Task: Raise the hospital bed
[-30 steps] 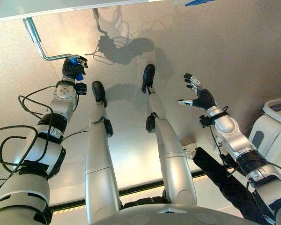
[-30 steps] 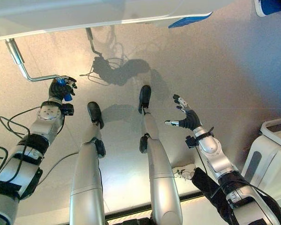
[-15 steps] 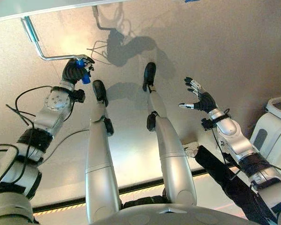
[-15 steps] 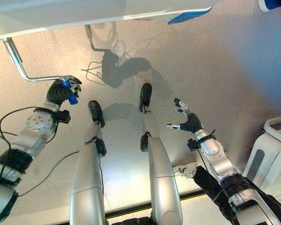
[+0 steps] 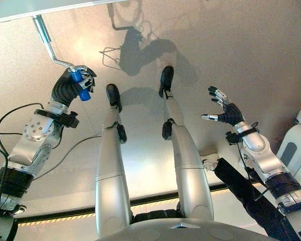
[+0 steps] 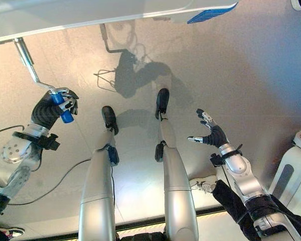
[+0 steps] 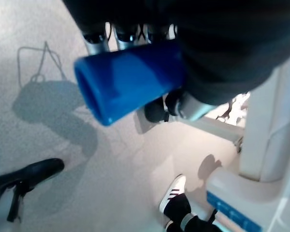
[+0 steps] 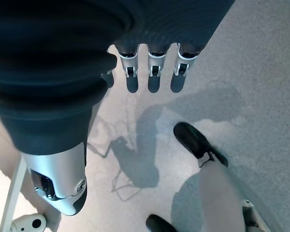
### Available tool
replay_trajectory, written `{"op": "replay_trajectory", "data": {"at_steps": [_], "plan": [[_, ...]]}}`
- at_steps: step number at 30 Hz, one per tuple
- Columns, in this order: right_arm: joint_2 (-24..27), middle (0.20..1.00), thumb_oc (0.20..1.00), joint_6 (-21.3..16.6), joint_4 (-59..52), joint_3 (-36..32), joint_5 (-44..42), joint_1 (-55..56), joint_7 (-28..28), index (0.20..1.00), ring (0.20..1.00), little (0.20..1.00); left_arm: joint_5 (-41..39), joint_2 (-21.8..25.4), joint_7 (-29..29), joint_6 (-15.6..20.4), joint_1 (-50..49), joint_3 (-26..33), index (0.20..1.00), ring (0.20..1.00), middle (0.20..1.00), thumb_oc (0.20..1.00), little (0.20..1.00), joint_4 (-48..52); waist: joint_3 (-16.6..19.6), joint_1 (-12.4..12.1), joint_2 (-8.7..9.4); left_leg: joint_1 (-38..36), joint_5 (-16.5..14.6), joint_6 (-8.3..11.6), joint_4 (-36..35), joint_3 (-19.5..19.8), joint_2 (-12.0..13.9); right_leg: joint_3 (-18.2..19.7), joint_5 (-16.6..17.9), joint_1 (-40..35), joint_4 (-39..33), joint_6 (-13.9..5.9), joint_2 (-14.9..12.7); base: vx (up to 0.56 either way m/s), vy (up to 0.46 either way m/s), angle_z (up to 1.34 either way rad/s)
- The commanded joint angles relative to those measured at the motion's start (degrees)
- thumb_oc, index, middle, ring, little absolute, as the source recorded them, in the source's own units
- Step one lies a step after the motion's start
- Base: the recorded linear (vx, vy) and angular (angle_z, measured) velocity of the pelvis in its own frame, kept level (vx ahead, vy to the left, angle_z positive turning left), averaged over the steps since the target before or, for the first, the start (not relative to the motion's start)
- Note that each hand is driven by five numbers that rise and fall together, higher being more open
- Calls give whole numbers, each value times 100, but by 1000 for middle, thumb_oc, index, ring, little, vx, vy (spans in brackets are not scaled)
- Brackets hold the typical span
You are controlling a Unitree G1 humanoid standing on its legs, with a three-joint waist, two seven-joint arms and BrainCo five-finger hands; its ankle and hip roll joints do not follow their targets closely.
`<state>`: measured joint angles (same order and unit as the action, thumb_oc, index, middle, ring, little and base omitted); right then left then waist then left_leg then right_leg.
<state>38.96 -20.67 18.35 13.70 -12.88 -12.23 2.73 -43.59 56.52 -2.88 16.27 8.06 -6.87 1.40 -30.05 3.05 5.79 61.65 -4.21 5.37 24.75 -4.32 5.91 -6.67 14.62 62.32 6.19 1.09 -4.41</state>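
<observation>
Cranking looks underway but unfinished: the left hand [image 5: 70, 88] is clenched around the blue crank handle [image 5: 79, 85] at ten o'clock, while the right hand [image 5: 224, 108] hangs spread, idle.

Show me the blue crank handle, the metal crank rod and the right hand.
blue crank handle [image 7: 130, 77], left wrist view, its side.
metal crank rod [image 6: 27, 59], right eye view, upper shaft.
right hand [image 6: 214, 135], right eye view, palm.

You have a pale speckled floor [image 5: 251, 60] under you, glossy and catching bright light. A dark strip with yellow-black hazard marking [image 5: 55, 219] crosses it. A person's white-striped sneaker [image 7: 171, 192] stands beside a white unit [image 7: 270, 145].
</observation>
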Motion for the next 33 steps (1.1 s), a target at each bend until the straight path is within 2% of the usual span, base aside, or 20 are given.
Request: {"op": "replay_trajectory", "data": {"at_steps": [1, 6, 11, 26, 33], "plan": [[319, 1000, 1000, -127, -254, -146, 46, 548, 83, 1000, 1000, 1000, 140, 30, -109, 527, -746, 569, 200, 200, 200, 200, 200, 602, 79, 48, -432, -433, 481, -309, -938, -1, -257, -57, -858, -331, 805, -844, -99, 0, 0, 0], [434, 1000, 1000, -165, -337, -157, 19, 640, 140, 1000, 1000, 1000, 181, -33, -79, 526, -1113, 767, 200, 200, 200, 200, 200, 437, 85, -4, -449, -434, 485, -321, -922, 18, -259, -94, -865, -357, 817, -851, -129, -2, 4, 1], [503, 1000, 1000, -179, -353, -128, 17, 604, 134, 1000, 1000, 1000, 239, -93, -1, 522, -1064, 742, 200, 200, 200, 200, 200, 160, 78, -25, -450, -453, 510, -325, -947, 17, -261, -118, -870, -377, 808, -851, -146, -7, 13, 3], [633, 1000, 1000, -182, -401, -216, 9, 528, 45, 1000, 1000, 1000, 346, -514, 290, 461, -625, 745, 200, 200, 200, 200, 200, -912, 39, -28, -387, -475, 523, -316, -960, 35, -264, -123, -836, -437, 719, -854, -153, 0, 0, 0], [641, 1000, 1000, -153, -445, -120, -53, 368, 17, 1000, 1000, 1000, 303, -728, 460, 395, -110, 548, 200, 200, 200, 200, 200, -1445, 32, 0, -310, -420, 483, -322, -892, 21, -256, -112, -834, -411, 709, -859, -158, 1, 4, 0]]}}
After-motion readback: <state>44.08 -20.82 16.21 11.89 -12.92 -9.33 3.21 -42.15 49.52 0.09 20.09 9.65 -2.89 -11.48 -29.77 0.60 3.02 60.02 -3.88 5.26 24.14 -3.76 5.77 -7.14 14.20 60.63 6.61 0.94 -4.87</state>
